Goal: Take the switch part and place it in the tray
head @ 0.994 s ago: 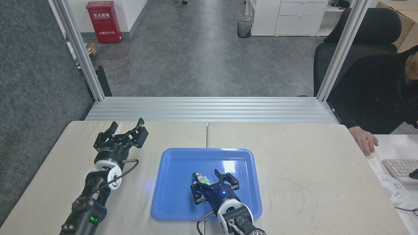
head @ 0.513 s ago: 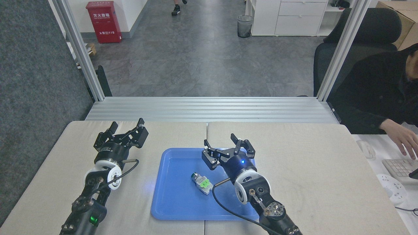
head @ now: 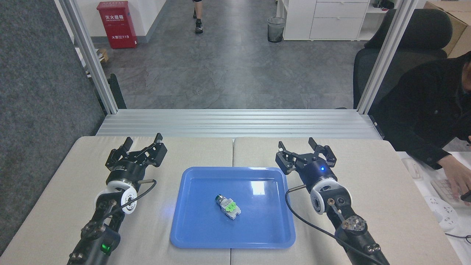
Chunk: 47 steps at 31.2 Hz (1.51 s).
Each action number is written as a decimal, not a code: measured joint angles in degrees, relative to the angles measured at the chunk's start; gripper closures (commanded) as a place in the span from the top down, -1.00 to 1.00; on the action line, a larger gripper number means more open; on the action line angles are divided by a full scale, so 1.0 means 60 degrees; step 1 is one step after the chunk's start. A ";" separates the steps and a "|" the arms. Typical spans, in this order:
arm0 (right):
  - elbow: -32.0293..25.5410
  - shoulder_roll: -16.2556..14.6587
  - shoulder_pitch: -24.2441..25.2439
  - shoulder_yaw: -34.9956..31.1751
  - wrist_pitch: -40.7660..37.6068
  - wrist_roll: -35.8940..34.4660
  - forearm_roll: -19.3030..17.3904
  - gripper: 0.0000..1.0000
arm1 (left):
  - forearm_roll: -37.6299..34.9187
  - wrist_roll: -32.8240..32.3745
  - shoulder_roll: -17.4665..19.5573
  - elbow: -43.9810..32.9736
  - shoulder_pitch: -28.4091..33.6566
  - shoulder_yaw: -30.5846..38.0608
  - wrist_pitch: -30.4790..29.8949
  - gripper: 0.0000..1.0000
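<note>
Near the middle of the tray (head: 191, 228) lies the switch part (head: 227, 206), flat on the blue floor and touching nothing else. A second ago the right tool (head: 306, 151) was down over it inside the tray; now that tool has let go and swung out past the tray's right rim, hanging over the worktop (head: 368, 206) with its fingers spread and empty. To my eye that means the placing is done and the arm is only clearing away. The part's long axis runs diagonally: its dark round end points to the far left, its white-and-green body to the near right. The left tool (head: 141, 146) hovers well off to the left, splayed and empty too, not having moved.
</note>
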 measured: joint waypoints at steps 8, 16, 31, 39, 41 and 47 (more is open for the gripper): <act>0.0079 -0.0502 0.0126 -0.0350 -0.0037 0.0331 -0.0160 0.95 | 0.0000 0.0000 0.0000 0.0000 0.0000 0.0000 0.0000 1.00; 0.0103 -0.0788 0.0182 -0.0572 -0.0033 0.0412 -0.0251 0.95 | 0.0000 0.0000 0.0000 0.0000 0.0000 -0.0001 0.0000 1.00; 0.0093 -0.1086 0.0215 -0.0807 -0.0004 0.0592 -0.0324 0.95 | 0.0000 0.0000 0.0000 0.0000 0.0000 -0.0001 0.0000 1.00; -0.0059 -0.1179 0.0347 -0.0938 -0.0004 0.0604 -0.0456 0.95 | 0.0000 0.0000 0.0000 0.0000 0.0000 -0.0001 0.0000 1.00; -0.0112 -0.1193 0.0394 -0.0961 -0.0004 0.0606 -0.0472 0.95 | 0.0000 0.0000 0.0000 0.0000 0.0000 -0.0001 0.0000 1.00; -0.0249 -0.1231 0.0515 -0.1018 -0.0008 0.0610 -0.0508 0.95 | 0.0000 0.0000 0.0000 0.0000 0.0000 -0.0001 0.0000 1.00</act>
